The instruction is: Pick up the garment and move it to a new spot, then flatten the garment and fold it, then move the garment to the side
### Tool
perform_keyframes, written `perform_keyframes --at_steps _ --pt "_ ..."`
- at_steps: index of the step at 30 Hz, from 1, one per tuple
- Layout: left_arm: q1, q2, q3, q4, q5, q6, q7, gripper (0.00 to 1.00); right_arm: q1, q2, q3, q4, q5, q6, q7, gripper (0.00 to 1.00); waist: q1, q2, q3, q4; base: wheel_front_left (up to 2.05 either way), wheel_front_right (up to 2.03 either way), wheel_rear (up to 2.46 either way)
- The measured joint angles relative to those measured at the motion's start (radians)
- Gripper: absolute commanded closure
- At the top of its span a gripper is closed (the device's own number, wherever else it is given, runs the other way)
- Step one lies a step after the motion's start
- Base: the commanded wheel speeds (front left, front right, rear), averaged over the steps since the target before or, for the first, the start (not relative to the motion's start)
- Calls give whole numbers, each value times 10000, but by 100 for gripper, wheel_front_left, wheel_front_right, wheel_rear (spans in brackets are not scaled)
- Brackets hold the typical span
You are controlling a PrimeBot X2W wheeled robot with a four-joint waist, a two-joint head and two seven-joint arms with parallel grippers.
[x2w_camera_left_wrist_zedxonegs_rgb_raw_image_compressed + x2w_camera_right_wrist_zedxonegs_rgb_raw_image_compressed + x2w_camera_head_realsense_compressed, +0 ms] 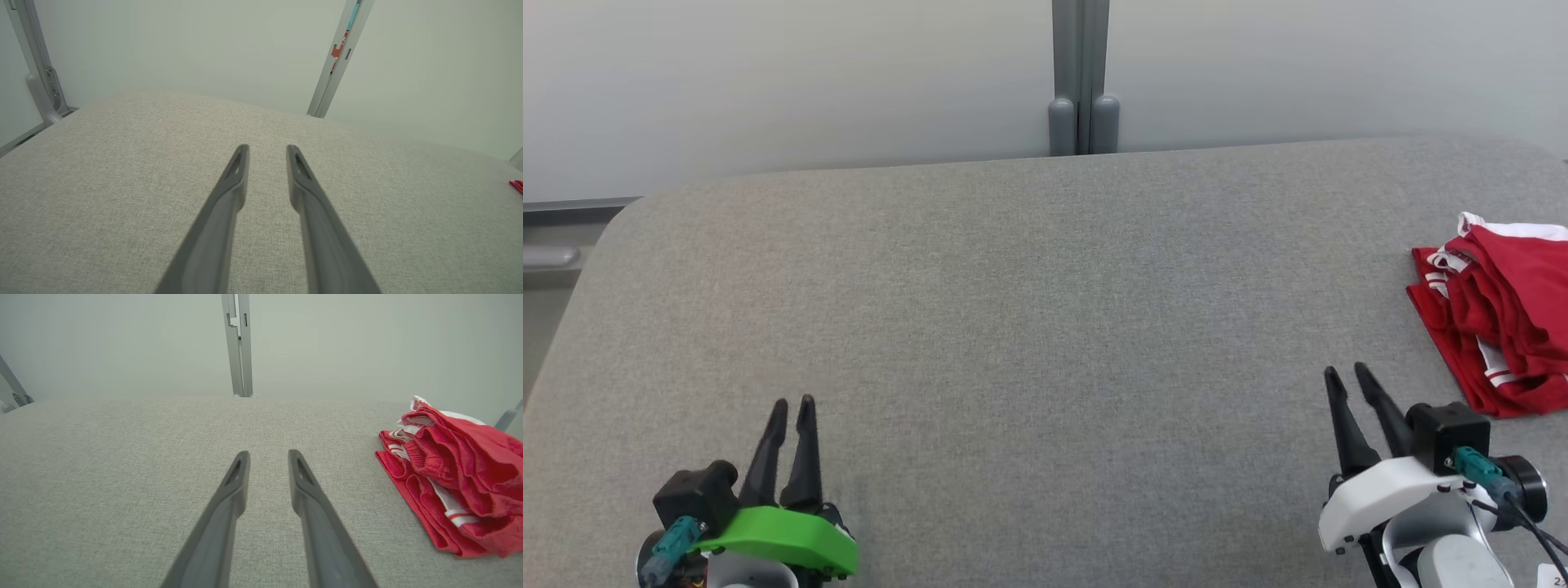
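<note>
The left gripper (794, 400) has its two long dark fingers a little apart, with a narrow gap between the tips; it holds nothing and hangs over bare cloth. The right gripper (1346, 370) is parted about the same and also holds nothing. The crumpled red garment with white trim (1503, 318) lies to the right of the right gripper and a little ahead of it, near but apart. Both grippers are above the grey fabric-covered table (1045, 310). Beyond the fingertips stand a pale plain wall (768, 82) and a grey vertical metal post (1081, 82).
</note>
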Motion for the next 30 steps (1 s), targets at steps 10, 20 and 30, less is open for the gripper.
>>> perform_keyframes --at_steps 10,20,30 --pt "133 -48 121 150 -1225 -6 437 100 136 58 -134 357 1499 0 299 100 0 0 -3 1 0 0 0" --pt "132 -94 332 -27 -2790 -6 871 100 115 81 -213 355 3425 0 529 100 0 0 -6 2 0 0 0" --pt "130 -125 466 -196 -4140 -6 1258 100 21 119 -305 362 5114 0 736 100 0 0 -10 3 0 0 0"
